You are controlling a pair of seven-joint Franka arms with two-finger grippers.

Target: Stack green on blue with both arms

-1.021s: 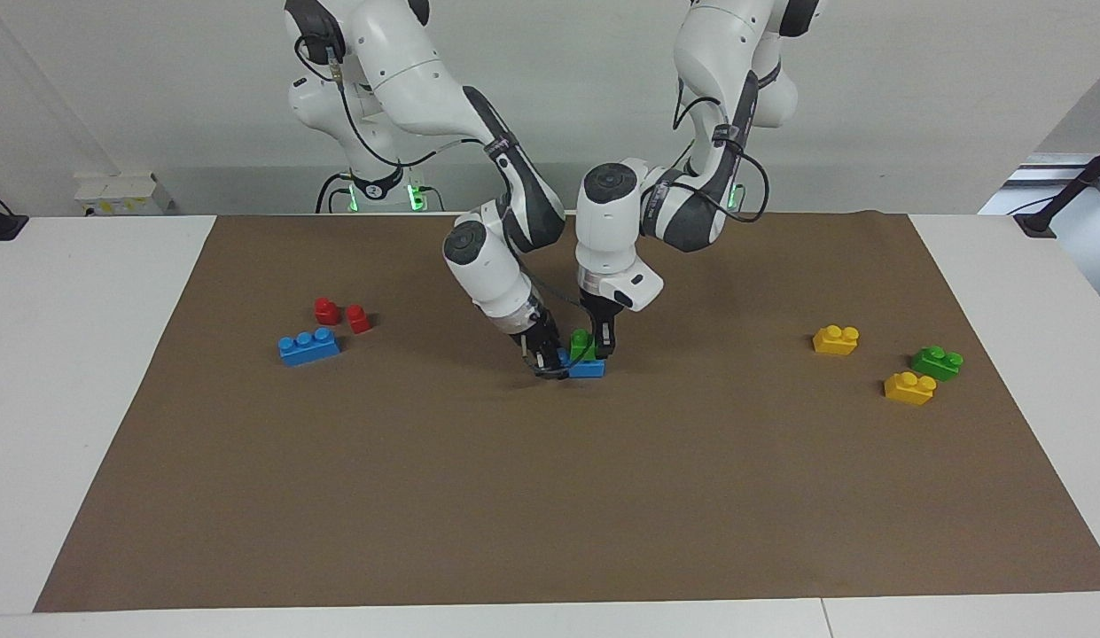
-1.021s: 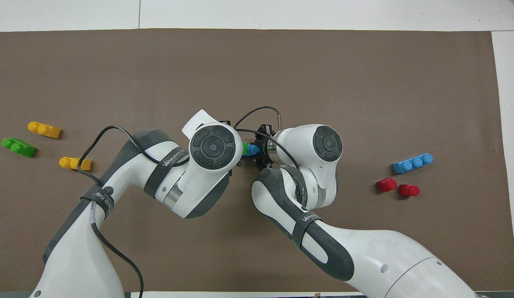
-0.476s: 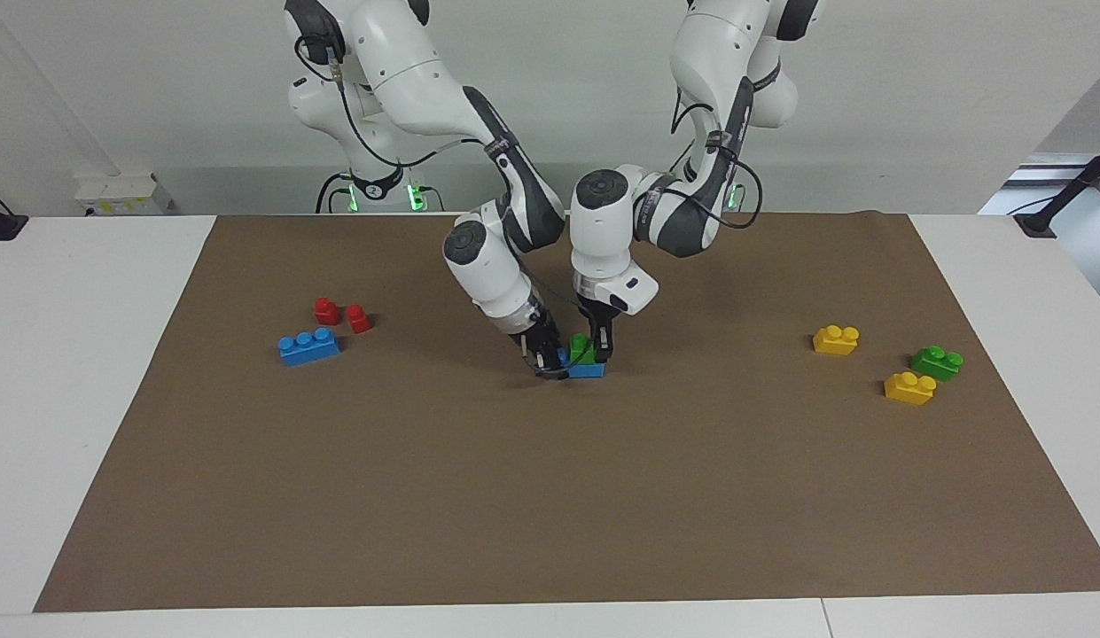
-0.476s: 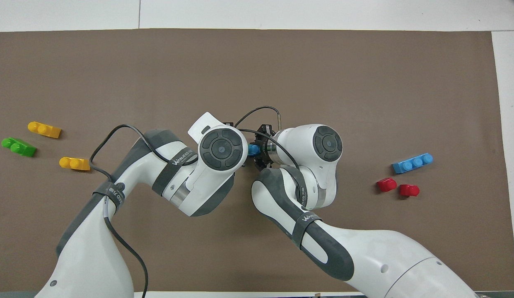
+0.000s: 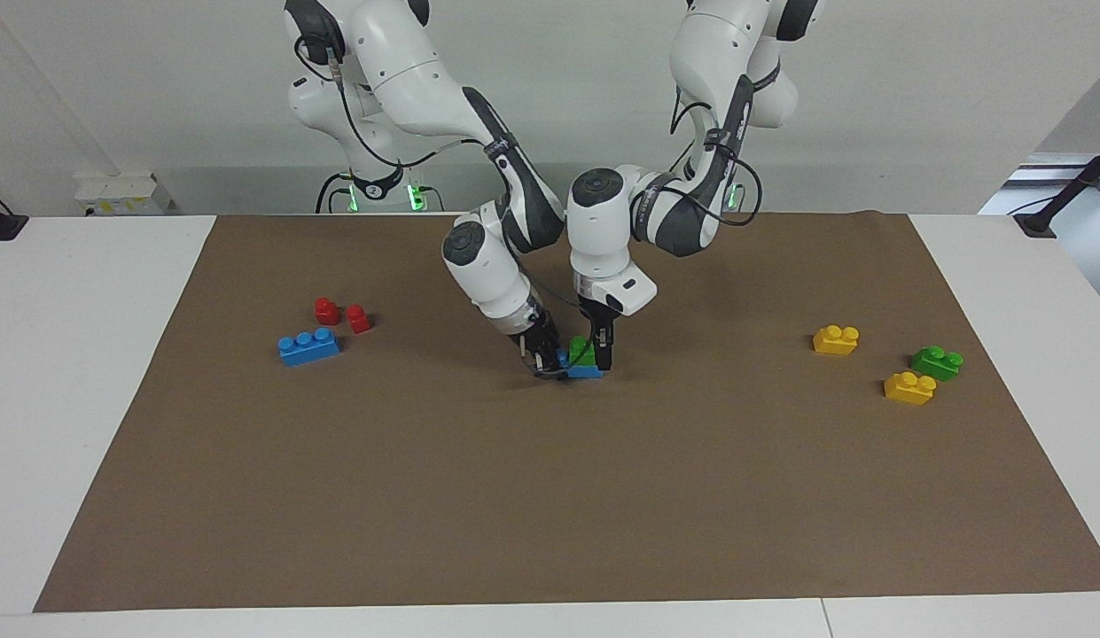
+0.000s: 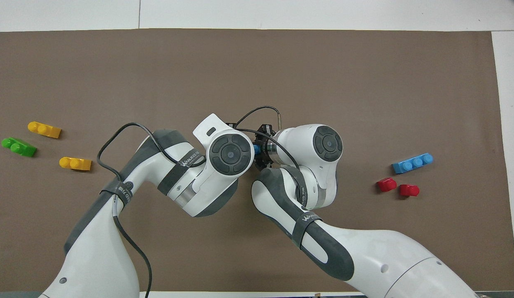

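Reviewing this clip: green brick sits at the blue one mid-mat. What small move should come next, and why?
Probably letting go and backing away by the left gripper: the green brick already rests on the blue brick, which the right gripper steadies at one end. Whether the studs are seated cannot be told.

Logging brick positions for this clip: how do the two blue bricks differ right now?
The central blue brick carries a green brick on top, with the left gripper and right gripper at it. The spare blue brick lies bare and untouched beside two red bricks, toward the right arm's end. Same colour.
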